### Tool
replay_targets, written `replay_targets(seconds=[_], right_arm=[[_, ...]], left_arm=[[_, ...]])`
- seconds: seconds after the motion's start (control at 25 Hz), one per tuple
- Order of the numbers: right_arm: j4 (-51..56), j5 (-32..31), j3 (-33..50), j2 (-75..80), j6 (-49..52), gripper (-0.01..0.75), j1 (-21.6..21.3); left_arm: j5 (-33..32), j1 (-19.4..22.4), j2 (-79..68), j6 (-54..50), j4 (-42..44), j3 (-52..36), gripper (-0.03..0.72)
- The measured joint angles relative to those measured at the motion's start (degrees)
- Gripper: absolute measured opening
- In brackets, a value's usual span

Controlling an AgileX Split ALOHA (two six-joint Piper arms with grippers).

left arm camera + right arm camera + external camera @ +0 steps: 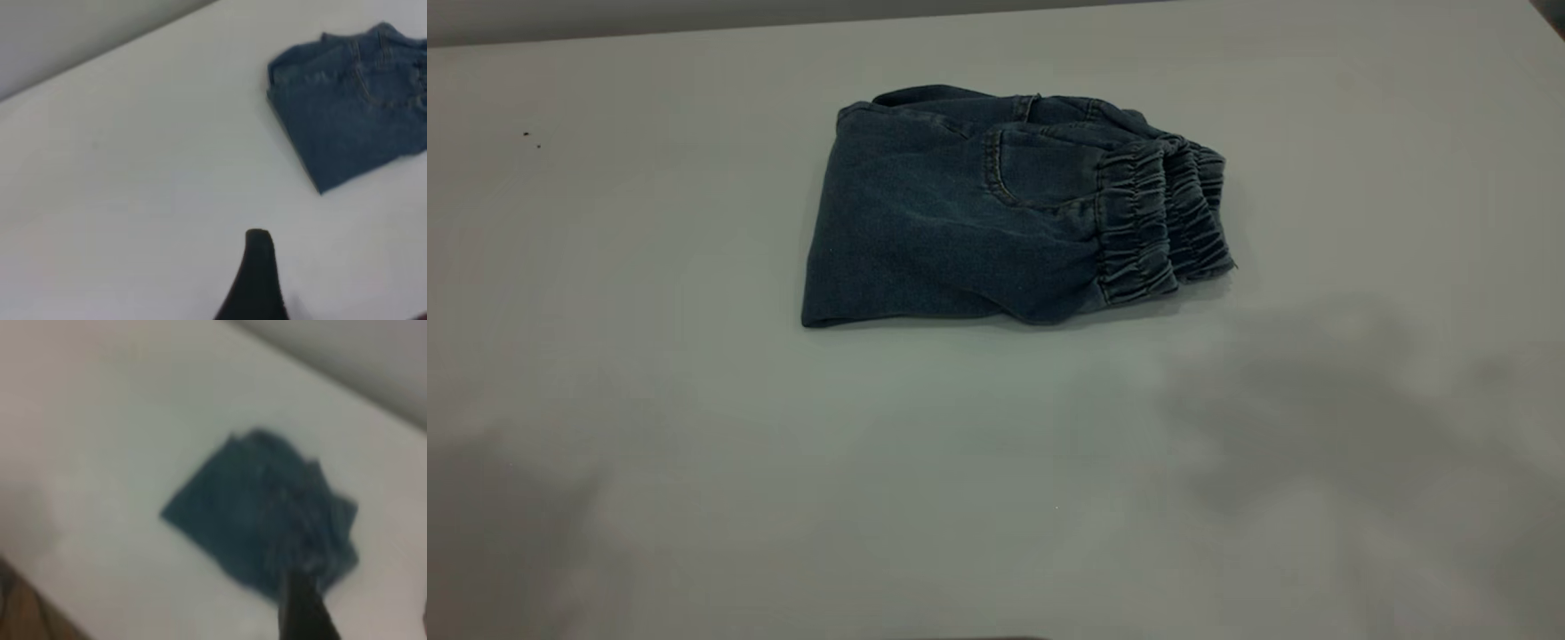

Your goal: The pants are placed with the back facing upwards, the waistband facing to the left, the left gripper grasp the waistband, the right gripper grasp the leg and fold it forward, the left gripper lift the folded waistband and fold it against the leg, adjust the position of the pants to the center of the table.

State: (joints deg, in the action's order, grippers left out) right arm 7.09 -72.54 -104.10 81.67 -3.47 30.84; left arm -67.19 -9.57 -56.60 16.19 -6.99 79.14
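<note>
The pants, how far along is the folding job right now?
Both folds look done: the pants lie as a compact bundle, waistband stacked at its right edge. Nothing is held; only one finger of the left gripper shows, clear of the cloth. Possibly left: centring on the table.

No legible text, label, brand, number or sign is found on the pants (996, 213), the table (649, 356) or either claw's visible fingertip.

Two tiny dark specks (532, 139) lie near a grey wall (605, 18).
</note>
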Motion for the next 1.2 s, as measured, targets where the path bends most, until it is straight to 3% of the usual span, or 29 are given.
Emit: replay_targets(seconds=[0.32, 0.6, 0.92, 1.2], right_arm=[[-0.44, 0.32, 32.11, -15.21, 0.87, 0.318, 0.0], [-1.39, 0.77, 55.29, -28.76, 0.91, 0.318, 0.0], [-5.65, 5.73, 69.75, -45.27, 0.91, 0.318, 0.0], [-2.82, 7.81, 76.84, -58.13, 0.91, 0.318, 0.0]], left_arm=[[0.0, 0.0, 8.57, -2.59, 0.26, -18.21, 0.575], [0.0, 0.0, 15.47, -5.29, 0.4, -34.28, 0.574], [0.0, 0.0, 25.56, -8.27, 0.46, -47.44, 0.574], [0.8, 0.0, 34.99, -9.79, 0.77, -49.02, 0.574]])
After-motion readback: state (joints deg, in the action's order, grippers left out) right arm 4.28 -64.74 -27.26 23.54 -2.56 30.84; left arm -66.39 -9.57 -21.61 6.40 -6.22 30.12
